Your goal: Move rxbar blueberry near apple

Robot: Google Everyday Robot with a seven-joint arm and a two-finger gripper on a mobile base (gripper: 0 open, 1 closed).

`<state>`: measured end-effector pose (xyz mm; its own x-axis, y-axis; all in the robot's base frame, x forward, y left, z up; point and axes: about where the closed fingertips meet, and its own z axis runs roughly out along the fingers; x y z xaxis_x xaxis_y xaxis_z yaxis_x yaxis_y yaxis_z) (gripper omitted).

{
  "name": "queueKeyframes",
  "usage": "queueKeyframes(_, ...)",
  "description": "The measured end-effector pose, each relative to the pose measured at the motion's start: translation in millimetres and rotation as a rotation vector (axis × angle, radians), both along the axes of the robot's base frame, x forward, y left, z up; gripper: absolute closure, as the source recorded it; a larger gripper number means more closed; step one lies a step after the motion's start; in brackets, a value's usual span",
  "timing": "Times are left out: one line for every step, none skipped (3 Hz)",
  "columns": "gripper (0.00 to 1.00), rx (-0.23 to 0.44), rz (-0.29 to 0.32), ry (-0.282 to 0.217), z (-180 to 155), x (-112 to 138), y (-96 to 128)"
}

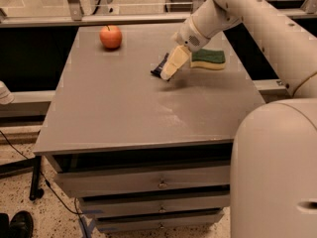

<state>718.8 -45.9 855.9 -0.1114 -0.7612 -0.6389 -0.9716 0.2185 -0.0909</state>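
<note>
Your gripper [167, 73] is right on the rxbar blueberry [157, 70], near the sponge [208, 59]. It is open and does not grip the bar. The apple [111, 36] is well apart, so the whole move is left to do.

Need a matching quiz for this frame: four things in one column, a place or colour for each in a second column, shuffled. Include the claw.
Column 1:
1. apple
2. rxbar blueberry
3. sponge
4. claw

Column 2:
A. green on yellow, far right of the table
B. cream, low over the bar, left of the sponge
C. red-orange, far left, standing alone
D. dark blue, partly hidden by the claw

Pairs: 1-C, 2-D, 3-A, 4-B
</note>
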Motion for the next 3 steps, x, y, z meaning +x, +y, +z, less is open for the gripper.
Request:
queueKeyframes(0.00,-0.019,-0.023,0.011,-7,0,-6)
queueKeyframes(0.00,-0.031,-0.040,0.041,-14,1,-7)
queueKeyframes(0.00,-0.022,-0.044,0.067,-25,3,-4)
